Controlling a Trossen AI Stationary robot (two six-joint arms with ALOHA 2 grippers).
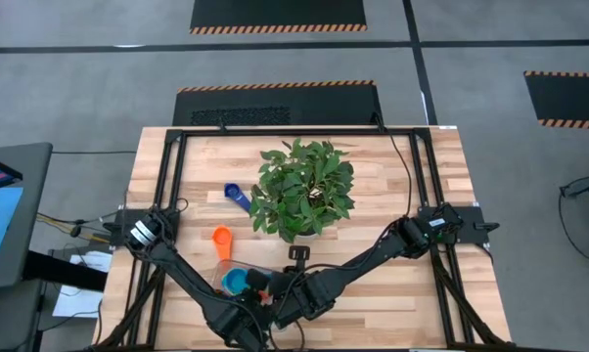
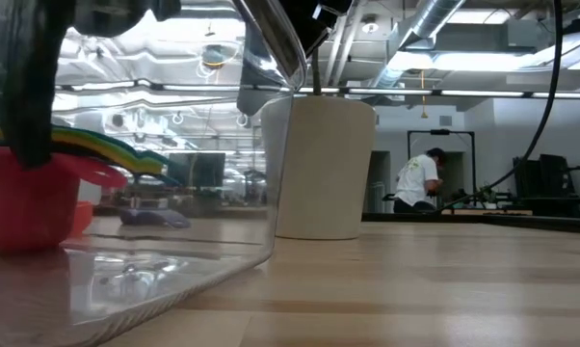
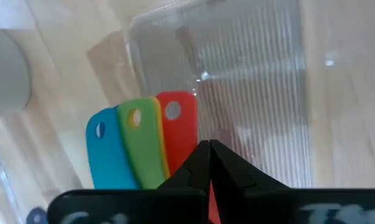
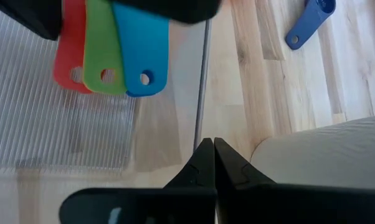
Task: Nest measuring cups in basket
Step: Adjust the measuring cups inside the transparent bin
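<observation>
1. High view: both arms reach to the lower centre of the frame, over the clear basket point(image 1: 238, 266). The left gripper point(image 1: 244, 328) and right gripper point(image 1: 287, 305) sit close together there. A light blue cup point(image 1: 236, 282) lies in the basket stacked above a red cup point(image 1: 258, 280). An orange cup point(image 1: 222, 238) lies on the table just above the basket, and a blue cup point(image 1: 238, 195) further up, left of the potted plant point(image 1: 303, 188). My judgement: the loose cups must be fetched next, and the orange one is nearest. Either pincer should open wide before descending and take the cup by its flat handle.

2. Low view: the basket wall point(image 2: 271, 145) fills the left half, with the red cup point(image 2: 30, 202) inside at lower left. The white plant pot point(image 2: 321, 164) stands at centre. A person point(image 2: 420, 178) stands far back at right, in a workshop with ceiling ducts.

3. Left wrist view: the left pincer point(image 3: 209, 149) is closed and empty at lower centre. Blue, green and red handles point(image 3: 137, 149) fan out on the basket's ribbed floor.

4. Right wrist view: the right pincer point(image 4: 207, 149) is closed on nothing at lower centre. The blue cup point(image 4: 309, 22) lies at upper right on pale wooden planks point(image 4: 262, 81).
</observation>
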